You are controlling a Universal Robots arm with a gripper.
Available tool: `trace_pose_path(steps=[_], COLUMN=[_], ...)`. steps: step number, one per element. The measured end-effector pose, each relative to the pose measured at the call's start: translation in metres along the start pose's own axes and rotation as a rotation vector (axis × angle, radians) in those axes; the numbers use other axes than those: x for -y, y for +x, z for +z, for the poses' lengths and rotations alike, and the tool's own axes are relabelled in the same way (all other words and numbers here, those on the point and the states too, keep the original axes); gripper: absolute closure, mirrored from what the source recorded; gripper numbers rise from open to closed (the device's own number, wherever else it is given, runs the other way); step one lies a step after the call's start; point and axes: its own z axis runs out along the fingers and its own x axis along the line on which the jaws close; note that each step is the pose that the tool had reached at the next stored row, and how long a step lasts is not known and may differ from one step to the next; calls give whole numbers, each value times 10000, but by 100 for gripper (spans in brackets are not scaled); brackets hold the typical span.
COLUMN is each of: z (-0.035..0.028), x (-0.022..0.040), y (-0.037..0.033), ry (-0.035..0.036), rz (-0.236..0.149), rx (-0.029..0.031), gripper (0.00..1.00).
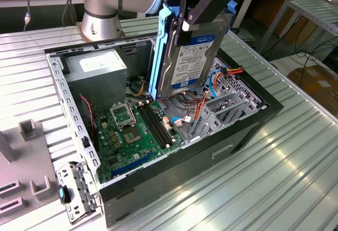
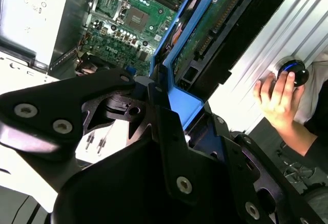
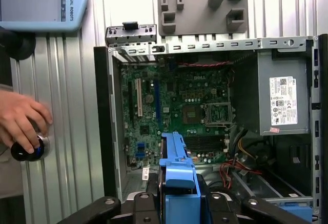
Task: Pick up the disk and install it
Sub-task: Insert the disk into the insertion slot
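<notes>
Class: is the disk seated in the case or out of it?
Out: the gripper holds the disk on edge above the open case.

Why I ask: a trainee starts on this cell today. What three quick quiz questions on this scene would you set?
1. True or false: the disk lies flat on the motherboard.
2. Pick one. The gripper is shut on: A the disk; B the power supply; C nothing.
3. Short answer: in the first wrist view, what does the person's hand rest on?

Key: 1 false: it hangs on edge over the open computer case. 2 A. 3 a round black knob.
</notes>
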Motion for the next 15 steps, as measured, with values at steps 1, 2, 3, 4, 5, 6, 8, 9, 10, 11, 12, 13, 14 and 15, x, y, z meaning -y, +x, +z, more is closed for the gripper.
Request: trace_pose_path(steps=[1,2,3,4,5,6,8,9,10,11,12,13,14,15], z=[1,1,2,3,4,5,7,8,9,9,10,11,12,12], x=[9,16,24,31,42,50,67,73,79,86,92,103,111,118], y=[5,9,14,19,26,32,41,44,48,51,54,59,63,66], ry=[-1,-1,0,0,0,0,-1,0,0,-1,0,0,0,0], rz=[0,0,0,-1,0,0,0,0,0,0,0,0,0,0], rx=[-1,-1,0,0,0,0,-1,-1,0,0,0,0,0,0], gripper=[63,63,63,63,63,63,63,63,63,63,63,63,63,63])
